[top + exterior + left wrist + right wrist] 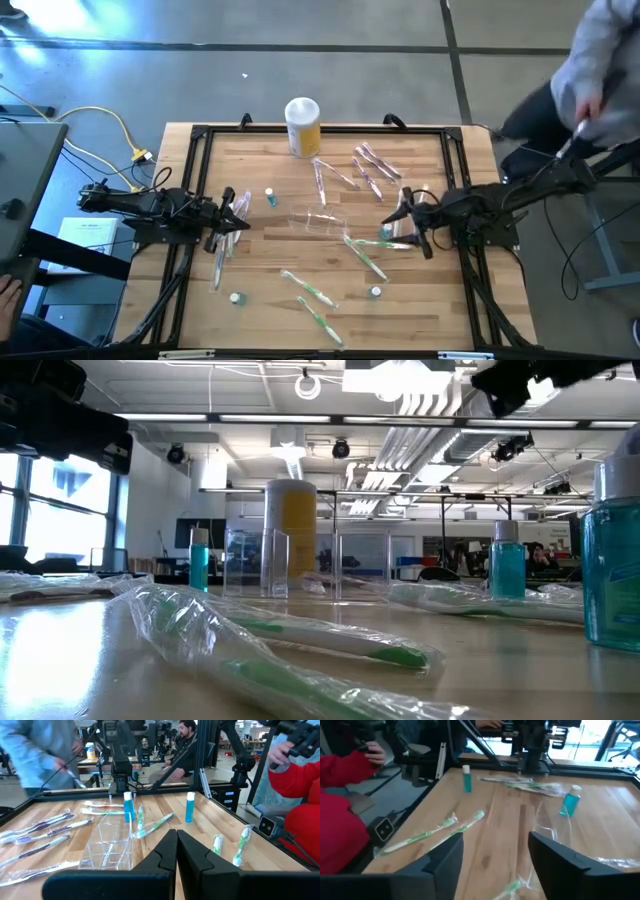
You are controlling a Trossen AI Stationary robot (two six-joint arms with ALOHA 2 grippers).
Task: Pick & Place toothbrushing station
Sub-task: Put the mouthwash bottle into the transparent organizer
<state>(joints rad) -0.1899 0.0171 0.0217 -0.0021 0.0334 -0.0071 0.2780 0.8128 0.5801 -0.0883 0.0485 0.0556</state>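
The toothbrushing station [322,222], a low see-through holder with compartments, stands on its base at the table's middle; it also shows in the low view [300,565] and the left wrist view [107,845]. My right gripper [408,228] hovers open to its right, above the table, with nothing between its fingers [495,860]. My left gripper [225,215] waits shut at the table's left side, pointing level toward the station [176,851].
A yellow canister [303,125] with a white lid stands at the far edge. Wrapped toothbrushes [368,165] and small blue bottles [270,197] lie scattered around the station. A black frame [200,135] rims the table. A person [600,70] stands beyond the far right corner.
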